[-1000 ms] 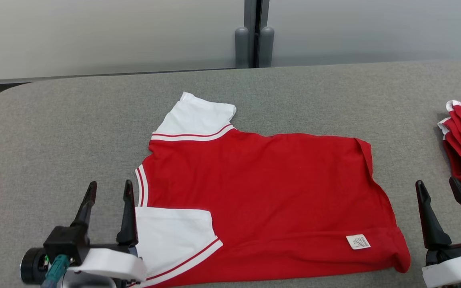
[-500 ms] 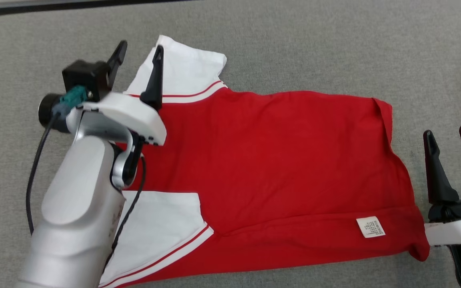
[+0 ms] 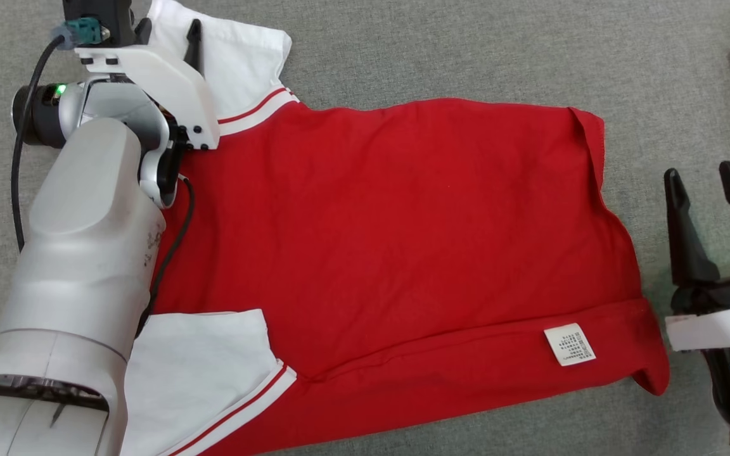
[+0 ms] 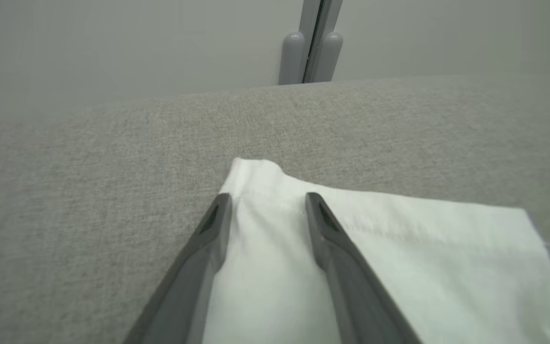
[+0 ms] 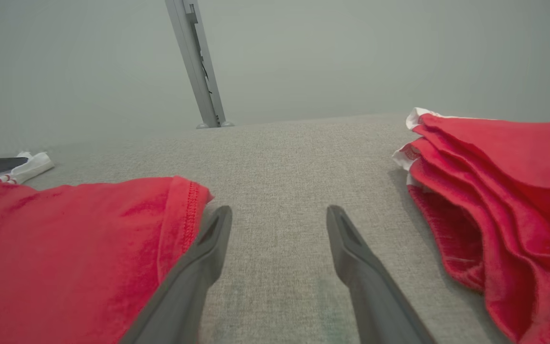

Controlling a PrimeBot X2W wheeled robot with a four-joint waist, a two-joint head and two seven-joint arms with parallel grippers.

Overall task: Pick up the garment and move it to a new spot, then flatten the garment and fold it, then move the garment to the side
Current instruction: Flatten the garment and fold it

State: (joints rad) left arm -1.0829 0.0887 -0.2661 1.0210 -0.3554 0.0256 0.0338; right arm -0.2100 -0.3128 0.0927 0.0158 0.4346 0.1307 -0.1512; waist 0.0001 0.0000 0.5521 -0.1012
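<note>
Spreading across the grey surface, a red shirt is seen laid out sideways, with its sleeves toward the robot's left and its hem toward the right. Nearest the robot, one white sleeve with a red stripe is folded in over the red body, and its left part is covered by the pale left forearm. A small white label is found on the near right corner, close to the hem.

Just beside that hem, off the cloth, the right gripper is held low with its fingers spread; in the right wrist view only bare surface is seen at the right gripper (the hem's stitched edge lies just beside one finger). Farther right, apart from the shirt, a pile of red clothes is heaped.

At the far edge, the second white sleeve is laid flat, sticking out from the body. The left gripper is placed over its outer corner, fingers spread, with the white cloth between them; whether the tips press the cloth cannot be told. Beyond it a grey wall with a post is seen.
</note>
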